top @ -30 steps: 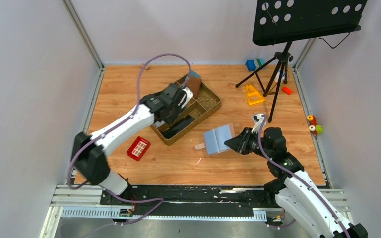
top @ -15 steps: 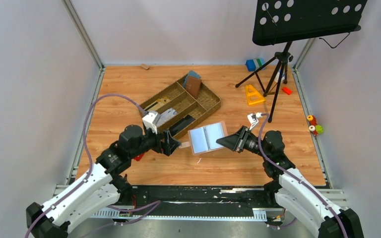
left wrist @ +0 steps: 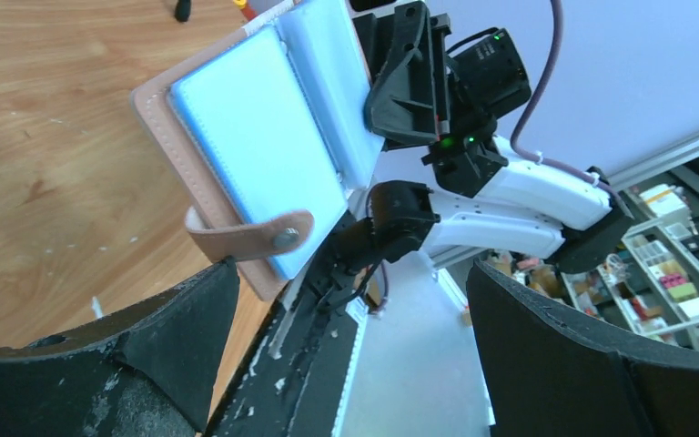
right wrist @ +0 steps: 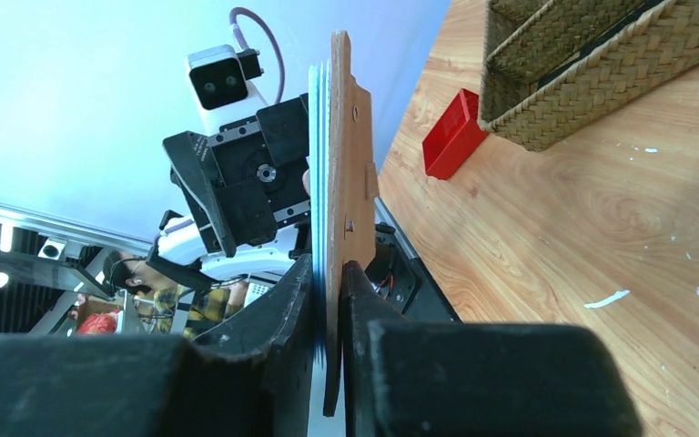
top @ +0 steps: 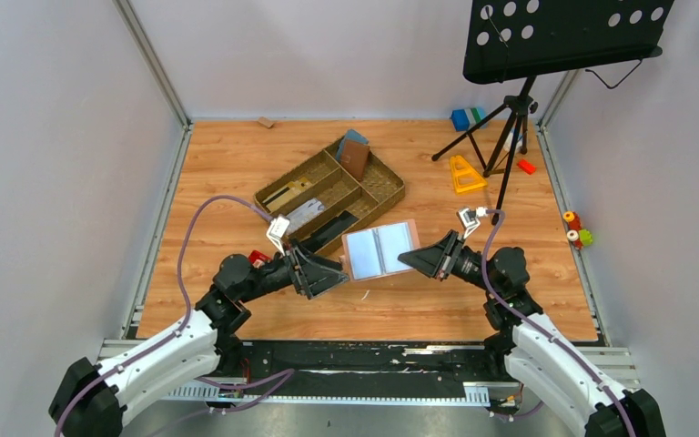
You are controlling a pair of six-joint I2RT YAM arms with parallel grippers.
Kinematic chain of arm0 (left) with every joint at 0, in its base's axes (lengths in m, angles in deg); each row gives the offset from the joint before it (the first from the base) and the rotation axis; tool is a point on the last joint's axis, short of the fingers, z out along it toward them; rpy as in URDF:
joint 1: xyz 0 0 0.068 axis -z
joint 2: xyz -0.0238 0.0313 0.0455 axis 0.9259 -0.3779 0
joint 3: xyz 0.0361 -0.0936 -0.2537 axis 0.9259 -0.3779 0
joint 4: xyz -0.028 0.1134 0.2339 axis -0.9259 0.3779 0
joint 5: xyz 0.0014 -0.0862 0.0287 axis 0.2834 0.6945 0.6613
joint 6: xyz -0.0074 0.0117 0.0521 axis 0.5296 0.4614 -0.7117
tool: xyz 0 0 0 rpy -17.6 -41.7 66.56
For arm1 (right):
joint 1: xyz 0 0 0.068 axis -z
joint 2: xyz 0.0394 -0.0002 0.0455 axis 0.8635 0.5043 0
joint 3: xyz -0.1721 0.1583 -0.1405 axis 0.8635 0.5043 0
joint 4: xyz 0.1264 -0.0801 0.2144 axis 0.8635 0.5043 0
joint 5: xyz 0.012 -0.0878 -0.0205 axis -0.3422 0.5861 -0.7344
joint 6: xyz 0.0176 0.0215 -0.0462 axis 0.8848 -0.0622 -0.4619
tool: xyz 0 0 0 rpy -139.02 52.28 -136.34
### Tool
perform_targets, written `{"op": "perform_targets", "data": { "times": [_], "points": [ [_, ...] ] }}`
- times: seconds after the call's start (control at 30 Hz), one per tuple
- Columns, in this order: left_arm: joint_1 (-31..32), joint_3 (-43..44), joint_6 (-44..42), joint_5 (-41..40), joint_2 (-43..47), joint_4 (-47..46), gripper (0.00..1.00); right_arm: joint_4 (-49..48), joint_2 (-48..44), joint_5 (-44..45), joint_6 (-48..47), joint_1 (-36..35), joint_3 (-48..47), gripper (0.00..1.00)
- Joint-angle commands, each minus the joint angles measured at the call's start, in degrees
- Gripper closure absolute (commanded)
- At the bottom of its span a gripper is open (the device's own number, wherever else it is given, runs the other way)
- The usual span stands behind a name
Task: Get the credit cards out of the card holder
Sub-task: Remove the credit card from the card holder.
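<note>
Card holder [top: 379, 250], open, clenched at edge by right gripper [top: 404, 260]; left gripper [top: 332, 272] released, beside it; wicker tray [top: 397, 193] just behind; red block [right wrist: 450, 137] nearby

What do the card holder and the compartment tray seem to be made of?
Card holder: probably leather or imitation, matte tan cover and tab with a metal-looking snap; inner sleeves look like smooth pale-blue plastic. Compartment tray: woven rattan or straw-like fibre, matte, its basket weave plainly visible.
</note>
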Motion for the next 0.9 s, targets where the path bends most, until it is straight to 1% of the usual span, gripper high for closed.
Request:
{"op": "perform_targets", "data": {
  "times": [0.0,0.13,0.2,0.4,0.47,0.57,0.67,0.73,0.77,0.8,0.83,0.87],
  "points": [
    [0.9,-0.3,5.3,-0.1,-4.1,-10.3,0.0,-6.6,0.4,-1.7,2.7,0.1,-0.2,1.0],
    [1.1,0.7,6.1,-0.1,-9.8,-12.3,0.0,-7.7,1.0,-2.7,2.8,0.1,-0.5,1.0],
    [1.2,0.9,5.8,-0.5,-10.9,-11.7,0.0,-7.8,0.8,-2.8,2.7,0.1,-0.8,1.0],
    [1.2,0.6,3.0,-2.9,-8.2,-6.0,0.0,-2.4,-2.1,-1.1,-0.4,0.1,-2.0,1.0],
    [1.2,0.5,2.5,-2.9,-7.6,-5.5,0.0,-1.1,-2.8,-1.1,-1.0,0.1,-2.3,1.0],
    [1.3,0.1,3.2,-2.2,-9.2,-8.3,0.0,-2.0,-2.6,-1.7,-0.1,0.1,-1.8,1.0],
    [1.6,0.6,3.9,-0.6,-12.6,-10.7,0.0,-3.7,-2.7,-2.0,0.8,0.1,-1.8,1.0],
    [2.2,-0.1,5.5,-0.4,-14.6,-15.7,0.0,-2.4,-3.0,-2.1,0.1,0.1,-2.5,1.0],
    [2.7,-0.5,6.5,-0.4,-15.6,-19.6,0.0,-1.6,-3.0,-2.2,-0.3,0.1,-2.7,1.0],
    [3.1,-0.8,7.2,-0.5,-16.3,-23.2,0.02,-0.9,-2.9,-2.4,-0.6,0.1,-3.0,1.0],
    [3.5,-0.6,7.5,-0.3,-17.0,-25.7,0.06,-0.6,-2.6,-2.8,-0.7,0.1,-3.2,1.0],
    [3.9,0.0,7.5,-0.1,-17.7,-26.8,0.12,-0.8,-2.3,-3.0,-0.6,0.1,-3.0,1.0]
  ]
}}
